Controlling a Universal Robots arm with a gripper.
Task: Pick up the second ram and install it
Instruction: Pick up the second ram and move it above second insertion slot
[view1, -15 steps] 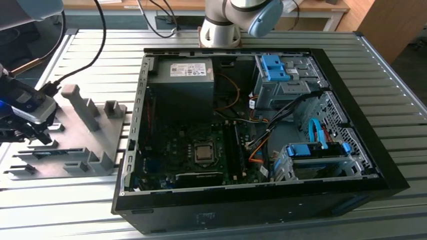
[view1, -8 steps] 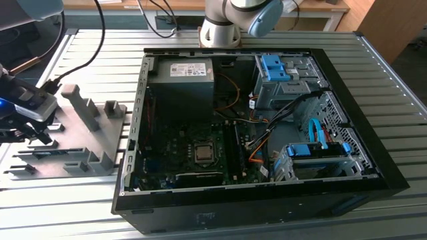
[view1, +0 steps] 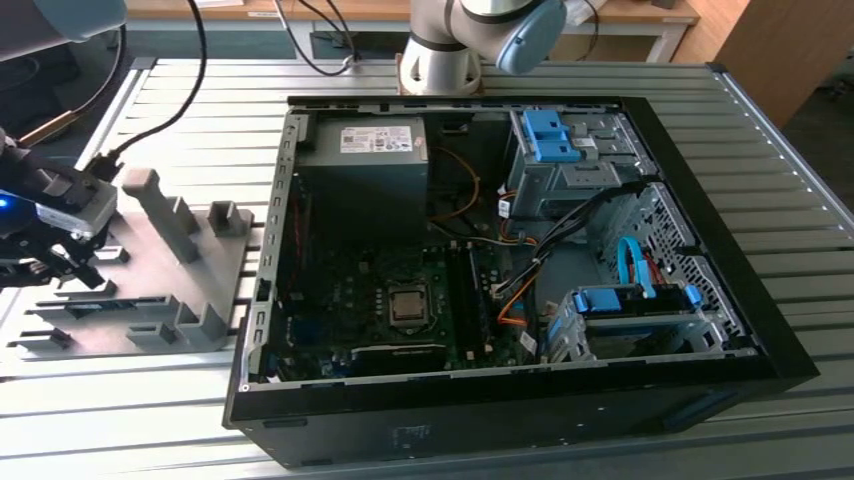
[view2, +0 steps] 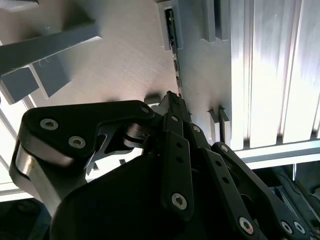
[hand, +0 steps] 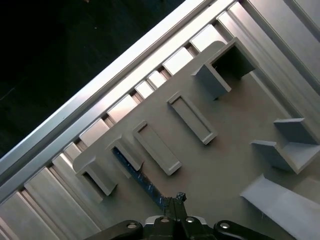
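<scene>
Tray (view1: 147, 285): plain mid grey. Tabletop (view1: 747, 110): silver, ribbed in parallel slats. PC case (view1: 534, 430): black. Inside it, drive caddies (view1: 550, 135) bright blue, one blue cable (view1: 630, 262), orange wires (view1: 514, 303). End effector (view2: 172, 100): matte black, silver screw heads. Second ram (hand: 132, 170): dark, bluish-black. Arm (view1: 447, 45): silver, pale blue caps.

At twelve o'clock in the exterior view the arm (view1: 441, 45) is silver-grey with a light-blue joint cap (view1: 527, 35); black cables (view1: 200, 60) trail at eleven. The gripper (view2: 172, 97) is matt black linkage bars (view2: 175, 165) fixed with hex-socket screws (view2: 179, 201).
</scene>
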